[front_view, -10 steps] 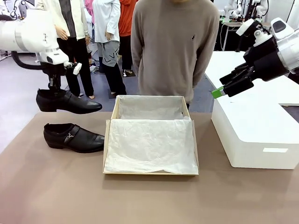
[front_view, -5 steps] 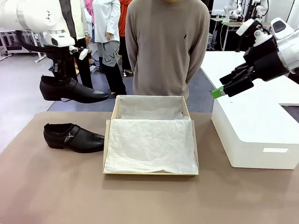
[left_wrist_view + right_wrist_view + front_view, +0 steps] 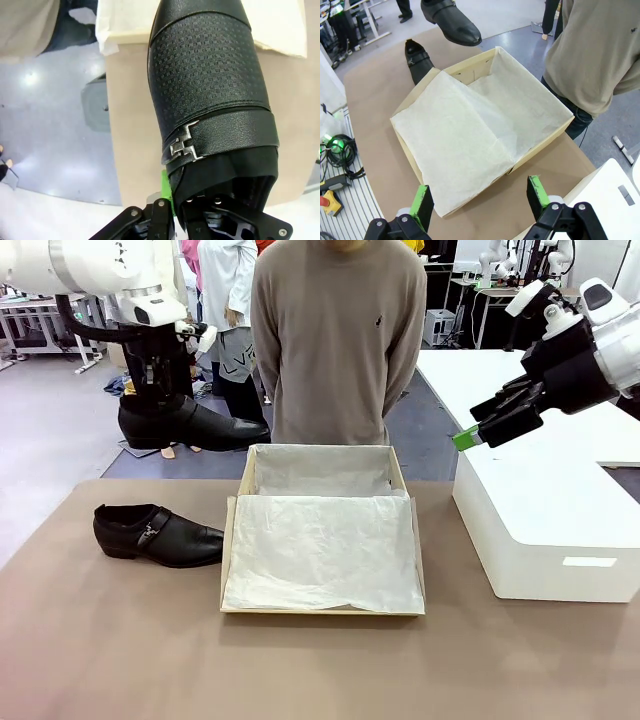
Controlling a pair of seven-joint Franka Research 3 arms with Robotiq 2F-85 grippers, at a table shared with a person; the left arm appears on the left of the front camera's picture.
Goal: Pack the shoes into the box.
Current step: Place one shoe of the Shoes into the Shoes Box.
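One black shoe [image 3: 190, 425] hangs in the air above the left part of the table, level with the box's back left corner; my left gripper [image 3: 160, 390] is shut on its heel opening. The left wrist view looks down the same shoe [image 3: 210, 90], buckle strap facing the camera. The other shoe [image 3: 156, 534] lies on the table left of the box, toe toward it. The tan box [image 3: 236, 540] stands open in the middle, lined with white tissue. My right gripper [image 3: 480, 430] hovers open above the white block; its fingers [image 3: 422, 200] frame the box [image 3: 407, 145] from above.
A large white block [image 3: 545, 520] occupies the table's right side. A person in a tan sweater [image 3: 335, 340] stands just behind the box at the far edge. Brown tabletop [image 3: 300, 660] lies bare in front of the box.
My left gripper has carried the held shoe up and to the right, from above the lying shoe toward the box's back left corner. The right arm has stayed still.
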